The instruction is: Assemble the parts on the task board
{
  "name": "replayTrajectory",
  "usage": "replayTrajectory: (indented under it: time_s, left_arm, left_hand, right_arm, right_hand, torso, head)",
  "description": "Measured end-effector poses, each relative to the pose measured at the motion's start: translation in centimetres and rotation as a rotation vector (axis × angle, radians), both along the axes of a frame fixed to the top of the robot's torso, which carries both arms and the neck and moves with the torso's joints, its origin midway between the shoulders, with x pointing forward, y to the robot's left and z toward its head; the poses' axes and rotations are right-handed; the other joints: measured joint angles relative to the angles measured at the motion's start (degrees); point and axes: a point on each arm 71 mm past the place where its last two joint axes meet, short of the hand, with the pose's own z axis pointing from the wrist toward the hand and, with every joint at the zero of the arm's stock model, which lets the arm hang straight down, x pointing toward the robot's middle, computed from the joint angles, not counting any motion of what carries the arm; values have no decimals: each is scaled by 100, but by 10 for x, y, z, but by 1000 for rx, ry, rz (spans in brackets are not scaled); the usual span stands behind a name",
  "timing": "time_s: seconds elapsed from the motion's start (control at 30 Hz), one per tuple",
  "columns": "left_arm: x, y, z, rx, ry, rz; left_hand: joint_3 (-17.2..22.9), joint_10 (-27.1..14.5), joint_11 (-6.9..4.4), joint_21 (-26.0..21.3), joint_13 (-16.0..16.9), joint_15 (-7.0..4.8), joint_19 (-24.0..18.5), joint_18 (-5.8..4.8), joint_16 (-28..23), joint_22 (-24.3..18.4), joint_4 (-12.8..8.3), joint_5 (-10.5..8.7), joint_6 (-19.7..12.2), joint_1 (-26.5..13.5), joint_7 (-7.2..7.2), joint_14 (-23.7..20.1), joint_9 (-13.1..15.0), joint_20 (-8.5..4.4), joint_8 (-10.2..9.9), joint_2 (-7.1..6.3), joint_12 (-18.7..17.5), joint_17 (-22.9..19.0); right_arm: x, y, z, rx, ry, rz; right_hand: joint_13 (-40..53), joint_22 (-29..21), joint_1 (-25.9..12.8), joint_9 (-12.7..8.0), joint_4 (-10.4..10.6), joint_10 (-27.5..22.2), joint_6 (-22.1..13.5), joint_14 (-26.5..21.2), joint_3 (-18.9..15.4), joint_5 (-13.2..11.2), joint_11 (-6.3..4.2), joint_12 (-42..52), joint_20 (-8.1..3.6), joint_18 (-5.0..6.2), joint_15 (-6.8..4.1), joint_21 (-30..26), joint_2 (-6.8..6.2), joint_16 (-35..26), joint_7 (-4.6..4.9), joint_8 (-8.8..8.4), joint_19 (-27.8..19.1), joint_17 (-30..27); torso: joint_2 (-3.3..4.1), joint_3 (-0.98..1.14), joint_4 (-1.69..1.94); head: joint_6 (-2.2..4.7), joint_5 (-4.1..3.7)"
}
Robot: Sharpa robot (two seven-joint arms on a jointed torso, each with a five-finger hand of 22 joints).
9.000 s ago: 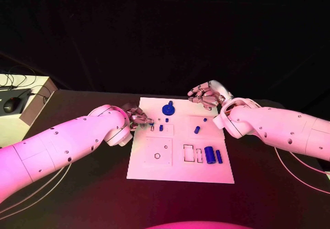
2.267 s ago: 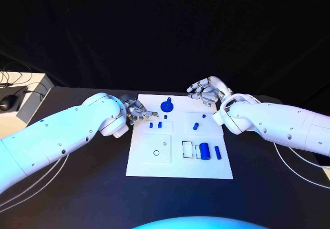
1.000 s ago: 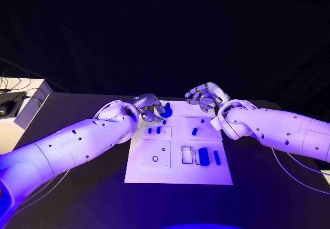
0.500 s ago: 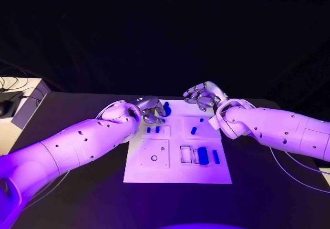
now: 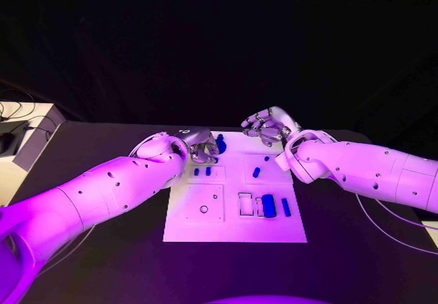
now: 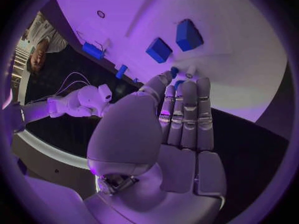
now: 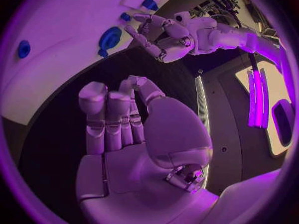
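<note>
The left hand (image 5: 199, 143) seems to reach for a small blue part (image 6: 175, 70) over the task board's (image 5: 233, 225) far left corner, apparently for insertion, while the right hand (image 5: 268, 126) hovers curled, empty

Purple-pink light washes the whole scene. The room behind is nearly black, and the dark worktop (image 5: 109, 253) swallows detail. The white board (image 5: 233, 221) and the arm shells glow brightly, with soft shine on their curves. Both wrist views are round fisheye pictures: straight edges bow, and the rims fade into darkness.
</note>
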Motion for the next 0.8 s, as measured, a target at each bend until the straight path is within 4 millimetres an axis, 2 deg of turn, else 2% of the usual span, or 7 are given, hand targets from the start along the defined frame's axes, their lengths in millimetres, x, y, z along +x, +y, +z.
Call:
replayTrajectory:
  time_s: [0.2,0.27,0.37,0.8]
  left_arm:
    - [0,-2,-2,5,5,-2]
    - [0,-2,-2,6,7,-2]
    - [0,-2,-3,9,10,-3]
    - [-1,-3,-7,22,27,-8]
  left_hand:
    - [194,102,-22,64,0,-18,-10,1,96,130,-120,0,53,-31,-14,3,0,-9,0,-15,-34,-42]
    - [224,121,-41,71,0,-30,-10,45,128,160,-150,0,61,-54,-22,15,0,-9,0,8,-34,-43]
    - [223,134,-28,70,0,-30,-10,83,160,193,-149,0,61,-54,-22,15,0,-9,0,8,-66,-42]
    - [247,161,-42,96,0,-30,-9,85,194,252,-173,-21,61,-114,-22,15,-5,-8,0,8,-100,-42]
  right_arm:
    - [0,0,0,1,-1,1]
    - [0,1,1,1,-1,1]
    - [0,1,1,1,-2,2]
    - [0,1,2,2,-3,2]
  right_hand:
    - [0,0,0,0,0,0,1,0,0,0,0,0,0,0,0,0,0,0,-2,0,0,0]
    - [0,0,0,0,0,0,1,0,0,0,1,0,0,0,0,0,0,0,-2,0,0,0]
    - [-28,-1,0,0,-24,1,1,0,24,0,1,0,1,0,0,0,0,0,-4,0,0,0]
    - [-41,-2,0,1,-24,4,-4,0,24,0,5,25,1,0,0,0,0,-23,-12,0,-1,-8]
  torso:
    - [-3,1,3]
    - [-4,2,5]
    - [-4,1,5]
    - [-9,1,8]
  head:
    - [-16,-12]
    - [-19,-15]
    - [-23,-18]
    - [-47,-32]
